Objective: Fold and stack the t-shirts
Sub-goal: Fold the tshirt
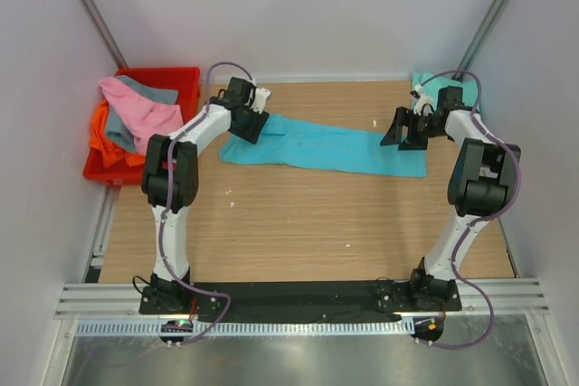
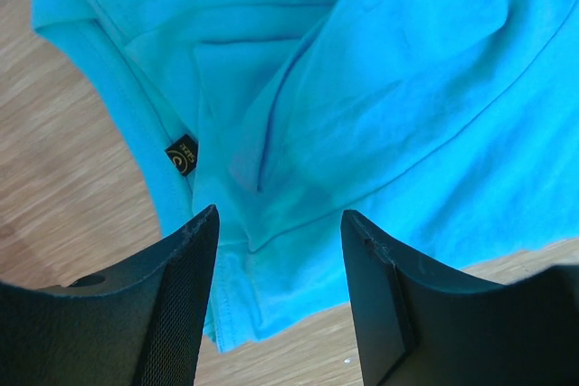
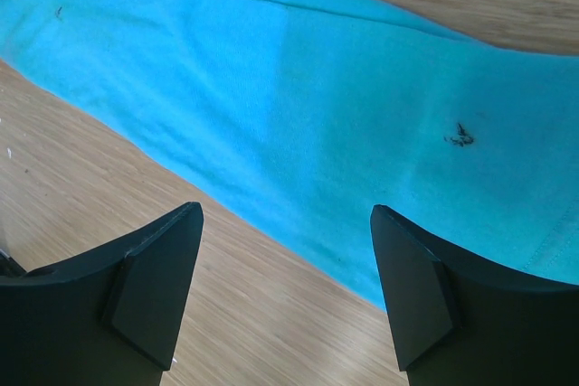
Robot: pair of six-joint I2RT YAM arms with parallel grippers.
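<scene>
Turquoise shirt (image 1: 321, 146), a long strip across the far table (image 1: 298, 223).
Left gripper (image 1: 246, 126) and right gripper (image 1: 403, 131) hover at its ends, jaws apart, empty; best grab both layers at matching corners, lift evenly.

Bright, even, diffuse light from overhead; the arms (image 1: 172, 178) throw only faint, soft shadows on the wooden table (image 1: 298, 223); the steel sheet (image 1: 298, 363) shows a dull sheen; wrist views render the turquoise t-shirt (image 2: 407, 88) sharply, its folds softly shaded; the near fingers (image 2: 172, 314) slightly blurred.
</scene>
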